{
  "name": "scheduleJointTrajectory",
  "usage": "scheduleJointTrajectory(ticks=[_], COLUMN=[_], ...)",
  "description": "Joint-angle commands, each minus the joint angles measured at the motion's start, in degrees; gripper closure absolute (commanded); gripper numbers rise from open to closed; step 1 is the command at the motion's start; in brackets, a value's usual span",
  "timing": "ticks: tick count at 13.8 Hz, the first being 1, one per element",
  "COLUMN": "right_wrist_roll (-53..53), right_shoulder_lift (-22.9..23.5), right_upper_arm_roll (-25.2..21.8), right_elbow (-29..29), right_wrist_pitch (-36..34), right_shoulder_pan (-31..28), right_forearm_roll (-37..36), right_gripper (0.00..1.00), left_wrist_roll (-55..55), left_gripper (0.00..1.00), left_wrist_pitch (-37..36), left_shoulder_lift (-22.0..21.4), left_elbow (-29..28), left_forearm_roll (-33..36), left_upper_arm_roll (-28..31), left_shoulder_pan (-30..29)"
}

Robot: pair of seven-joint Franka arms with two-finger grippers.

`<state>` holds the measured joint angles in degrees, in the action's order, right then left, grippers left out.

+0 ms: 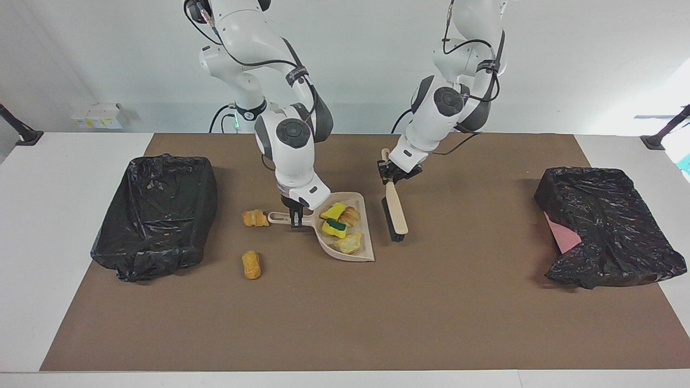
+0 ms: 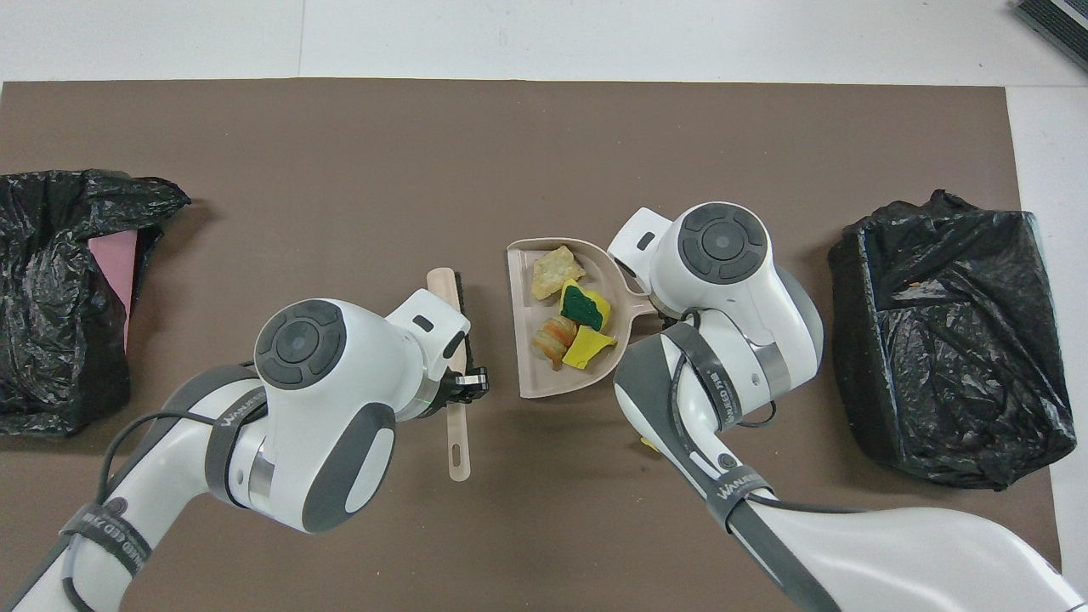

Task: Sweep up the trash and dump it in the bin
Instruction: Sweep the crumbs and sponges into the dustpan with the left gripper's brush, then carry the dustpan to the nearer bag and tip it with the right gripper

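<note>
In the facing view, you see the right gripper [image 1: 295, 217] with its jaws clamped on the thin handle of the beige plastic dustpan [image 1: 362, 253], which lies flat on the brown mat covering the surface [image 1: 345, 323]. Four pieces of trash sit in the pan: a yellow sponge chunk [image 1: 332, 210], a yellow sponge with a green face [image 1: 335, 228], an orange-tan pastry lump [image 1: 351, 216] and a paler bread-like lump [image 1: 349, 243]. Two more orange-tan lumps lie on the mat outside the pan, one [image 1: 255, 217] just beside the tip of the dustpan handle and one [image 1: 251, 264] farther from the robots than that. The left gripper [image 1: 392, 179] has its jaws clamped on the handle of the beige hand brush with black bristles [image 1: 395, 211]; the brush slants down with its head by the mat, beside the open mouth of the dustpan and apart from it. A black-bag-lined bin [image 1: 156, 215] stands toward the right arm's end of the surface, and a second black-bag-lined bin [image 1: 609, 231] toward the left arm's end, with a pink patch showing at its side. In the overhead view, you see the dustpan [image 2: 531, 387] with the same four pieces inside, the brush [image 2: 450, 293] beside its open edge with a gap of bare mat between them, and the left gripper [image 2: 466, 387] closed round the brush handle. The right gripper is hidden under its own arm there.
</note>
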<state>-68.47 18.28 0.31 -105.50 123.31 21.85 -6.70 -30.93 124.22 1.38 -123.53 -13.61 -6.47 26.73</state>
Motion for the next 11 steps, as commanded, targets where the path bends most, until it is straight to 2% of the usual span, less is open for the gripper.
scheduleJointTrajectory(ticks=[1, 6, 9, 11], right_wrist_roll=[-0.1, -1.6, -2.7, -4.9], right_shoulder_lift=[-1.2, -2.5, -4.7, -6.8], right_upper_arm_roll=[0.5, 0.7, 0.7, 0.7], right_elbow=[0.4, 0.4, 0.3, 0.3], right_wrist_pitch=[-0.3, -0.7, -2.5, -4.4], right_shoulder_pan=[-2.0, -4.3, -6.6, -8.5], right_forearm_roll=[-0.5, 0.0, 0.1, 1.7], right_gripper=[1.0, 1.0, 1.0, 1.0], left_wrist_roll=[-8.6, -12.2, -19.5, -24.2], left_gripper=[1.0, 1.0, 1.0, 1.0], left_wrist_pitch=[-2.7, 0.2, 3.7, 10.0], left_shoulder_lift=[-3.3, -11.0, -11.0, -9.8], left_elbow=[-1.9, -12.8, -15.3, -17.5], left_forearm_roll=[5.7, 5.8, 5.8, 5.8], left_upper_arm_roll=[-0.3, -0.6, -0.6, -0.6], left_shoulder_pan=[3.7, 12.1, 18.3, 22.0])
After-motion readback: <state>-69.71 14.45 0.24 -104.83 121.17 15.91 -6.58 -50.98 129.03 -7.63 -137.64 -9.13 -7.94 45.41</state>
